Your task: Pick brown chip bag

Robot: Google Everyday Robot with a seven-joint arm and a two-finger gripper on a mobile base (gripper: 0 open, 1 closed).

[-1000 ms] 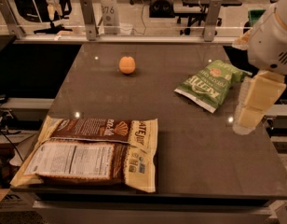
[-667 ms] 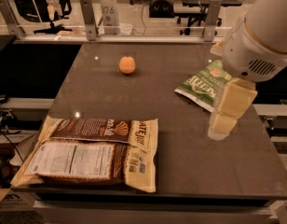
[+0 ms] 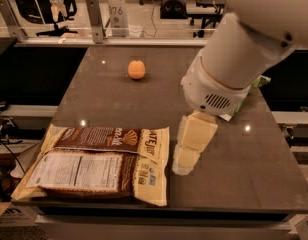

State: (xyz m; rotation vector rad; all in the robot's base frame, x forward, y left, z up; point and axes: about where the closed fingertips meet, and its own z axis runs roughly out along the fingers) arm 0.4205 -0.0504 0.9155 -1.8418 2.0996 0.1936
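The brown chip bag [image 3: 99,161] lies flat at the front left of the dark table [image 3: 244,184], its white nutrition-label panel facing up and its cream-yellow edges showing. My gripper [image 3: 186,159] hangs from the large white arm [image 3: 234,69] and points down just to the right of the bag's right edge, well above the tabletop. It holds nothing that I can see.
An orange fruit [image 3: 136,69] sits at the back middle of the table. A sliver of the green chip bag [image 3: 259,81] shows behind my arm at the right. Railings and office chairs stand beyond the far edge.
My arm has swung left and forward from the right side of the table, bringing the gripper next to the brown bag's right edge. It now covers most of the green bag.
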